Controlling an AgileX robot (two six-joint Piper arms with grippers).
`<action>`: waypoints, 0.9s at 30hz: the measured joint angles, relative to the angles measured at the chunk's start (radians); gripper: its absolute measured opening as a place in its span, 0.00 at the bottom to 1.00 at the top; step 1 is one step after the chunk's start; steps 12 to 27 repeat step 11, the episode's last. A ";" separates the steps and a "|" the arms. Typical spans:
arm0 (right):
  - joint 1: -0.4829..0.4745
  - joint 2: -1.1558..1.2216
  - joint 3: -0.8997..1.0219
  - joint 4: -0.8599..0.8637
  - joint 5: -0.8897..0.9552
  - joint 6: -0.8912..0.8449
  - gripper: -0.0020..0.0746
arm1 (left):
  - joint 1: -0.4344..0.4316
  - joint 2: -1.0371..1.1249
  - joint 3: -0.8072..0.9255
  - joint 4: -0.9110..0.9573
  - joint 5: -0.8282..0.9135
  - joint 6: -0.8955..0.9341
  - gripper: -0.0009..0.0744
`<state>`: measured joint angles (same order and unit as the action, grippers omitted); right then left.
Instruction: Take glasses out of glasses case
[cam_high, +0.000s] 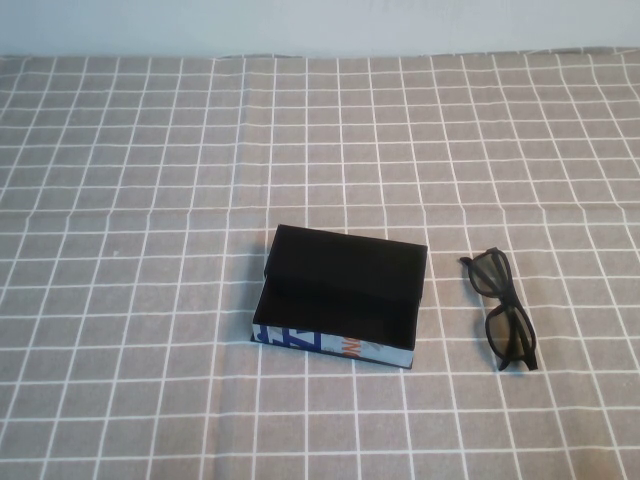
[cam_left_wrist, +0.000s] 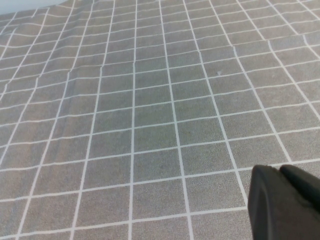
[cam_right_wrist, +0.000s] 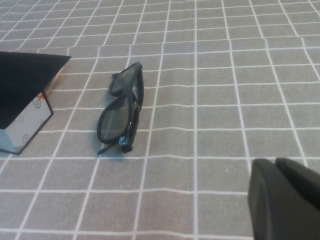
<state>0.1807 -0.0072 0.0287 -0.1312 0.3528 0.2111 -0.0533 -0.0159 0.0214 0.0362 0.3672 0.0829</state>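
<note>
The glasses case (cam_high: 345, 258) is a black box with its flap lid open, lying in the middle of the checked cloth. Its blue, white and orange front edge faces me and its black inside looks empty. The glasses (cam_high: 505, 310), black with dark lenses and folded arms, lie on the cloth just right of the case, apart from it. In the right wrist view the glasses (cam_right_wrist: 122, 107) lie beside the case's corner (cam_right_wrist: 27, 95). My right gripper (cam_right_wrist: 275, 164) is shut and empty, short of the glasses. My left gripper (cam_left_wrist: 280, 171) is shut and empty over bare cloth. Neither arm shows in the high view.
A grey tablecloth with a white grid (cam_high: 150, 200) covers the whole table and has some creases. A pale wall (cam_high: 320, 25) runs along the far edge. Nothing else lies on the cloth.
</note>
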 joint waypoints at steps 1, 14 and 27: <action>0.000 0.000 0.000 0.000 0.000 0.002 0.00 | 0.000 0.000 0.000 0.000 0.000 0.000 0.01; 0.000 0.000 0.000 -0.001 0.000 0.009 0.00 | 0.000 0.000 0.000 0.000 0.000 0.000 0.01; 0.000 0.000 0.000 -0.001 0.000 0.009 0.00 | 0.000 0.000 0.000 0.000 0.000 0.000 0.01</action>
